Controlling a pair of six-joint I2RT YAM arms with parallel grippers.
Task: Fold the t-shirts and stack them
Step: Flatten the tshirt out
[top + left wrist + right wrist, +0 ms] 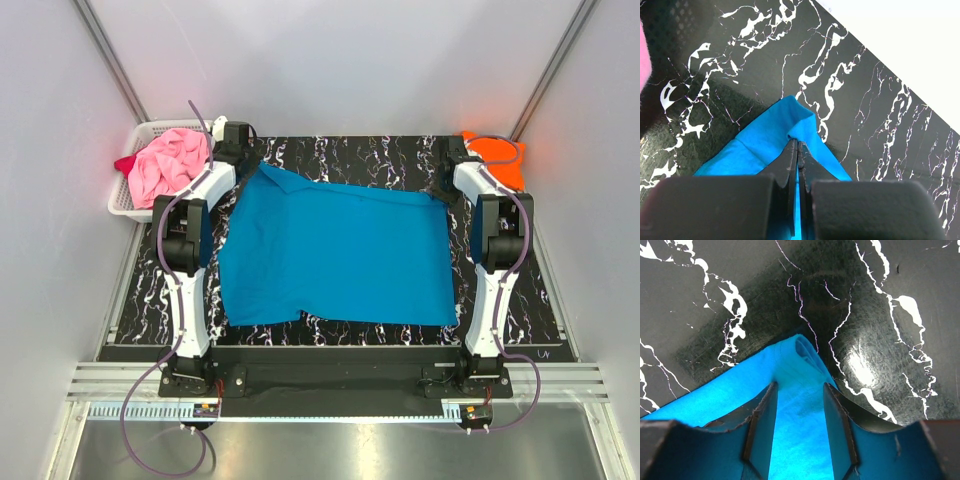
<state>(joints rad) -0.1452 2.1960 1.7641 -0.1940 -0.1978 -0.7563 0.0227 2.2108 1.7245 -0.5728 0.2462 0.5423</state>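
Cloth of the blue shirt (335, 255) lies spread flat on the black table (350, 150), between the two arms. The left gripper (797, 150) has its fingers (785, 165) shut tight on one far corner of the blue shirt. The cloth stands up in a little peak just in front of the fingertips. The bit inside the pinch is hidden. The right gripper (799, 395) has its fingers (762, 415) apart. The other far corner of the blue shirt lies in the gap between them, and its rolled edge pokes out just past the fingertips. I cannot tell if those fingertips touch the cloth or the table under it. From above, both grippers are hard to make out, because they are black against the black table. The orange shirt (497, 160) sits in a bunch out to the right of the right fingers, and the arm hides part of it. The pink shirt (172, 165) is heaped in a white basket (125, 205) out to the left of the left fingers. The dark red shirt (125, 163) peeks out from under the pink one, so only a small bit shows. The left arm cuts off one side of the basket.
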